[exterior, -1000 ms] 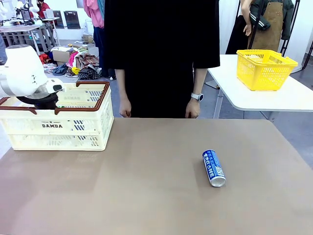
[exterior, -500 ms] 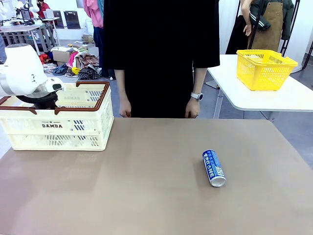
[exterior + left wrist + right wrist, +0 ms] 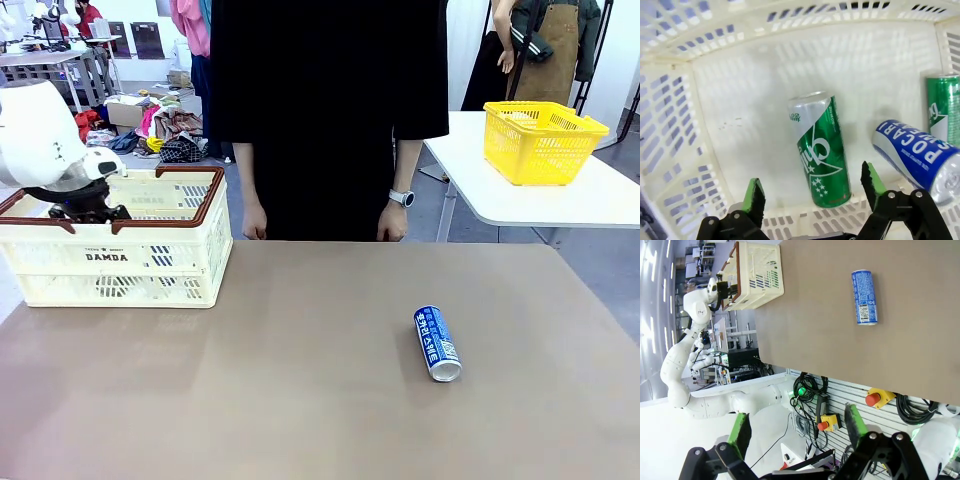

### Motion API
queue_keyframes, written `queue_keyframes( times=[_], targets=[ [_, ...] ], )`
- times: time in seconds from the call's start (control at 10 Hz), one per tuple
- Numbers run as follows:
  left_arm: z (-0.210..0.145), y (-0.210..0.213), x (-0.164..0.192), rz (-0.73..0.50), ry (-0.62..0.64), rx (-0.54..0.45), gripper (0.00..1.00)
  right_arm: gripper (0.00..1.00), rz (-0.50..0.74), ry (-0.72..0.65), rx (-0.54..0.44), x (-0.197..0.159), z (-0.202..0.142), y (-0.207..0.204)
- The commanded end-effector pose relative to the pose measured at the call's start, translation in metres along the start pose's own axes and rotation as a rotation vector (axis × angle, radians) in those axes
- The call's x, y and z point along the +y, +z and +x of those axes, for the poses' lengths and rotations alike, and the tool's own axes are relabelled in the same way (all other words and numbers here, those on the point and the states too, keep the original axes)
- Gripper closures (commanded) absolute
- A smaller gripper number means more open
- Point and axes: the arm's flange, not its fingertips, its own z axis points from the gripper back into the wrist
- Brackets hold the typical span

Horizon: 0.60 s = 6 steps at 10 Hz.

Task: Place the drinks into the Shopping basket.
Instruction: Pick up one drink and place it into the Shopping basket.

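Observation:
The cream Shopping basket (image 3: pixel 120 255) with a brown rim stands at the table's far left. My left gripper (image 3: pixel 88 210) hangs just inside its rim. In the left wrist view that gripper (image 3: pixel 811 176) is open above a green can (image 3: pixel 820 150) lying loose on the basket floor (image 3: pixel 750 100). A blue can (image 3: pixel 915 157) and a second green can (image 3: pixel 944 107) lie beside it. Another blue can (image 3: pixel 437 343) rests on its side on the table at the right of centre. High above the table, my right gripper (image 3: pixel 796 427) stands open and empty, far from that blue can (image 3: pixel 864 296).
A person in black stands at the far edge with hands (image 3: pixel 255 222) hanging down. A yellow mesh basket (image 3: pixel 540 140) sits on a separate white table at the back right. The brown tabletop (image 3: pixel 300 380) between the Shopping basket and the blue can is bare.
My left gripper has opened and let go of the green can inside the basket. The left arm has risen a little. The blue can on the table has not moved.

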Motion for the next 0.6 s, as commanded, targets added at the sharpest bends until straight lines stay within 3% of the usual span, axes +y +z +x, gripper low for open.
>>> queue_keyframes(
  times=[0.0, 0.2, 0.3, 0.4, 0.5],
  targets=[
    [-0.005, 0.047, 0.009, -0.017, 0.019, -0.093, 0.0, 0.0, 0.029, 0.025, -0.002, 0.002, 0.001, 0.001],
    [-0.022, 0.125, 0.012, -0.104, 0.039, -0.24, 0.0, 0.0, 0.029, 0.025, -0.002, 0.002, 0.001, 0.001],
    [-0.035, 0.157, 0.013, -0.195, 0.069, -0.223, 0.0, 0.0, 0.029, 0.025, -0.002, 0.002, 0.001, 0.001],
    [-0.051, 0.187, 0.014, -0.301, 0.057, -0.284, 0.0, 0.0, 0.029, 0.025, -0.002, 0.002, 0.001, 0.001],
    [-0.069, 0.219, 0.014, -0.405, 0.146, -0.359, 0.0, 0.0, 0.029, 0.025, -0.002, 0.002, 0.001, 0.001]
  ],
)
